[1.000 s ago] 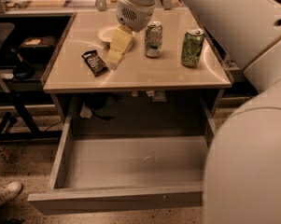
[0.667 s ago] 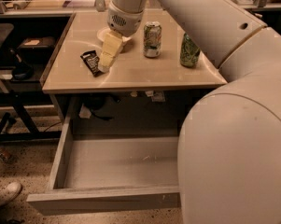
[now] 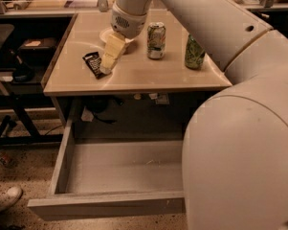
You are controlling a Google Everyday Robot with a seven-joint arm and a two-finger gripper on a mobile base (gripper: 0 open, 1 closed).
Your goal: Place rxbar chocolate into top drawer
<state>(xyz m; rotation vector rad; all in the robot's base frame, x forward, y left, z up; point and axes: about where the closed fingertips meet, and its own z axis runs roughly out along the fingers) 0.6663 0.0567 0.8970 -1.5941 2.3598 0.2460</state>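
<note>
The rxbar chocolate (image 3: 93,63), a small flat bar in a shiny black wrapper, lies on the left part of the pale table top (image 3: 134,75). My gripper (image 3: 106,67) points down over the table with its pale fingertips near the bar's right side, still well above it. The top drawer (image 3: 112,176) is pulled out below the table's front edge, with a bare grey floor. My white arm covers the right side of the view and hides the drawer's right end.
A silver-green can (image 3: 156,40) and a green can (image 3: 194,52) stand on the table's right part. A white plate (image 3: 107,34) lies behind the gripper. Dark shelving (image 3: 19,56) stands at the left. A shoe (image 3: 5,200) shows at the lower left floor.
My gripper has moved left and down toward the bar. My arm has swung further across the right side of the view. The bar and cans have not moved.
</note>
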